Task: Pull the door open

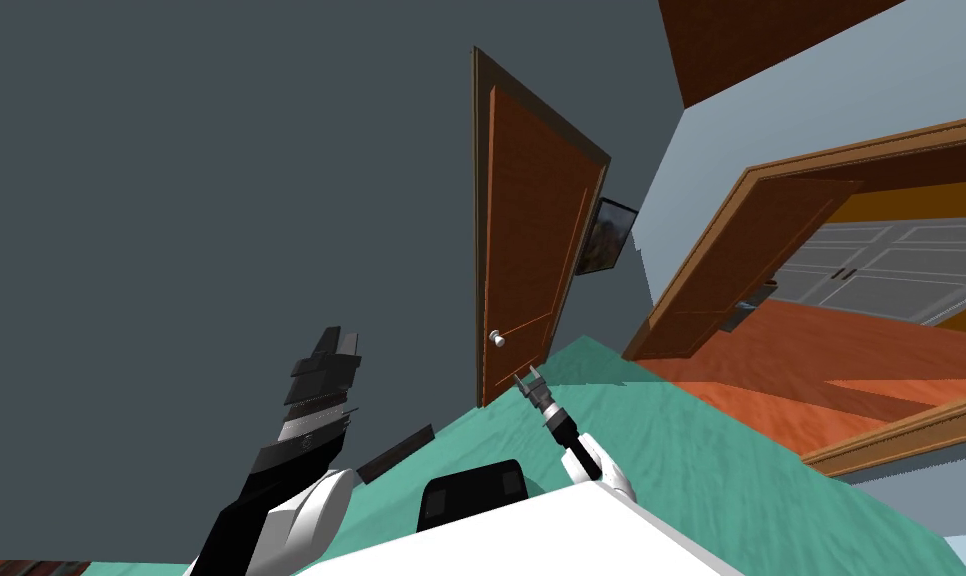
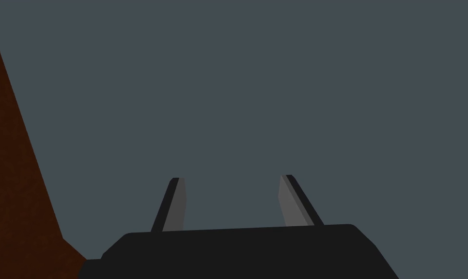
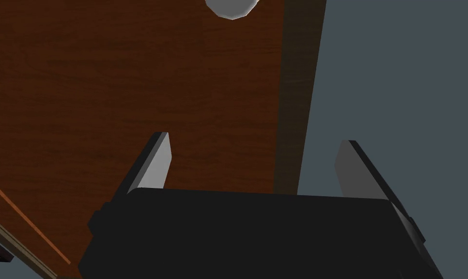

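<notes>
The door point(image 1: 526, 230), centre of the head view, shows matt red-brown wood grain; its knob point(image 1: 497, 339) is smooth, plain light grey. The wall point(image 1: 221, 150) at upper left is flat matt dark grey; the teal floor point(image 1: 691, 450) at lower right is faintly streaked.

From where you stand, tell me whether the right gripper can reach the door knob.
Probably yes: the open right gripper points at the brown door close to the knob, with nothing between them.

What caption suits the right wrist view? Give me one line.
Open right pincer faces the brown door, its pale knob ahead, untouched.
</notes>
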You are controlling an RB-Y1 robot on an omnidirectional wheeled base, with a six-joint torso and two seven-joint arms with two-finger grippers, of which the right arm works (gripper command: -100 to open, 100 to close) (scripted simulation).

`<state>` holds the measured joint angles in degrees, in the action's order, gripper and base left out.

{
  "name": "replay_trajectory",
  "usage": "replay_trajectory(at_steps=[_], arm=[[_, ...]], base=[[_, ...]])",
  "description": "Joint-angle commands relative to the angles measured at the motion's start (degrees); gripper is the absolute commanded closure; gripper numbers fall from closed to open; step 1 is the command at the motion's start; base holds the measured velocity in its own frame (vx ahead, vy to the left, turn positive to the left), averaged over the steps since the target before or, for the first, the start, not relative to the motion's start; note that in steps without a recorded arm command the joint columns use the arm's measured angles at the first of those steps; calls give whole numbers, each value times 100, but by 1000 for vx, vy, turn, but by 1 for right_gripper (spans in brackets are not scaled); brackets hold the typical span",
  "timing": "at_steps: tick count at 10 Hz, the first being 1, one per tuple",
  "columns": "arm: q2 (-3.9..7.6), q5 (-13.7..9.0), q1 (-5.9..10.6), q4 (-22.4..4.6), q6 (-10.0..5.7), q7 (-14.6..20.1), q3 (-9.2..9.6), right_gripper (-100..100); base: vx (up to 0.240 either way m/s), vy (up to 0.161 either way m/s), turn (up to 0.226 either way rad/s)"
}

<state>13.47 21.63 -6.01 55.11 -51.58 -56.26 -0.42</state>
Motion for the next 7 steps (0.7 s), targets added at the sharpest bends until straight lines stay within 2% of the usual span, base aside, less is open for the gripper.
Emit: replay_trajectory(at_steps=[1, 4, 7], arm=[[2, 39, 75, -203, -51, -112, 3, -100], [-1, 105, 157, -485, -127, -284, 14, -100], [-12, 174, 243, -781, -206, -465, 25, -100]], base=[[89, -23, 20], [96, -16, 19], [143, 9, 7]])
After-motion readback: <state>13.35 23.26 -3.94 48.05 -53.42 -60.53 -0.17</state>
